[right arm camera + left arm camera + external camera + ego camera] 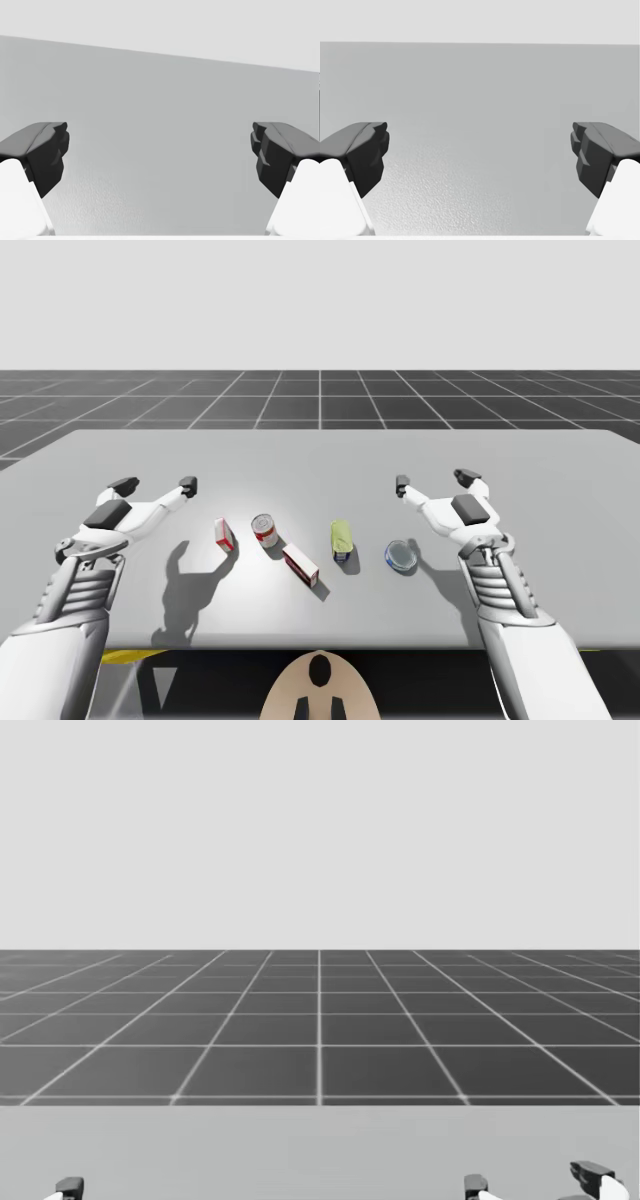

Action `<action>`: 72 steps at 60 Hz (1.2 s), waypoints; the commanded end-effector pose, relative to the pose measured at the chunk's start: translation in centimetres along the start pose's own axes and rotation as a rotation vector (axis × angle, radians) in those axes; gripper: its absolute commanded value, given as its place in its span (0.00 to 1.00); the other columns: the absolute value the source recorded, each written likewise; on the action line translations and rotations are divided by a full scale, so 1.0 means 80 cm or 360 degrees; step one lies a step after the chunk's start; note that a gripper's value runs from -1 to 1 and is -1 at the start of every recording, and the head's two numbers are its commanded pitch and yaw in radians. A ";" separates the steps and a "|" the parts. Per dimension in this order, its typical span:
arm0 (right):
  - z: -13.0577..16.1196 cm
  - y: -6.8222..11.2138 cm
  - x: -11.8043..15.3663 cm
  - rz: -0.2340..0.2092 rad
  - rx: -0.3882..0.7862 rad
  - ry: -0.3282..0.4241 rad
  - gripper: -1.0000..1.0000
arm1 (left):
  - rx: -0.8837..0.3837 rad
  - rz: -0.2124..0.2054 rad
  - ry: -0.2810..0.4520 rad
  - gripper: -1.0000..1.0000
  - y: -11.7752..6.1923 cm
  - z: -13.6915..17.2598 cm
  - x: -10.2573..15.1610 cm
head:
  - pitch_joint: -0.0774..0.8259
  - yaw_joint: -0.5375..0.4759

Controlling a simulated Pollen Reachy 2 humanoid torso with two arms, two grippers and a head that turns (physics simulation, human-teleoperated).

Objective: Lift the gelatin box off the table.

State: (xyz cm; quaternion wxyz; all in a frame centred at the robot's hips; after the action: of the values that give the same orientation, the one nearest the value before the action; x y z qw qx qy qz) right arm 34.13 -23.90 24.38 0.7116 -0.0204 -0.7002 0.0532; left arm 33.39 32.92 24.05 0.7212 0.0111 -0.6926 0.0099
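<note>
Standing on a narrow edge on the flat grey table [540, 470], the small red-and-white cardboard box [225, 534] at the left end of the near row is, by my judgement, the gelatin box. A longer red-and-white box [300, 565] lies nearer and to its right, so the choice is not certain. The small box's long axis seems to run from far-left to near-right, with its broad faces turned left and right, though the angle is hard to read.

Just right of it stands a red-and-white cylindrical can [264, 530], close but apart. Further right lie a yellow-green bottle [342, 538] and a round blue tin [402, 556].

My left gripper [157, 483] hovers to the far left of the box, fingers spread wide with bare table ahead. My right gripper [433, 480], likewise spread and empty, hangs well apart on the right.

The reach has not begun. The next move calls for the left gripper to come over the box, turn to straddle its thin sides, and stay off the can.
</note>
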 end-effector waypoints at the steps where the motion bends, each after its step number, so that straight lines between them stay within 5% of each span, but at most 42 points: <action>1: 0.003 0.003 -0.001 -0.0030 -0.0044 0.0014 0.00 | 0.0000 -0.0004 -0.0001 0.00 0.000 0.000 0.000 | 0.08 0.53; 12: 0.002 0.002 0.001 -0.0005 -0.0042 0.0013 0.00 | 0.0002 0.0001 -0.0001 0.00 0.001 0.001 0.001 | 0.13 0.53; 45: 0.001 -0.001 0.002 0.0025 -0.0072 0.0002 0.00 | 0.0004 -0.0020 -0.0008 0.00 0.002 0.001 0.002 | 0.57 0.56; 72: 0.002 0.003 0.000 0.0030 -0.0056 0.0026 0.00 | -0.0003 -0.0025 0.0010 0.00 0.001 -0.002 -0.001 | 0.79 0.82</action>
State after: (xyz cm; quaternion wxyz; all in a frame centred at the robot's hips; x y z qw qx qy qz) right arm 34.02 -23.82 24.47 0.7142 -0.0405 -0.6972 0.0460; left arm 33.50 33.04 24.05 0.7221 0.0164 -0.6915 0.0050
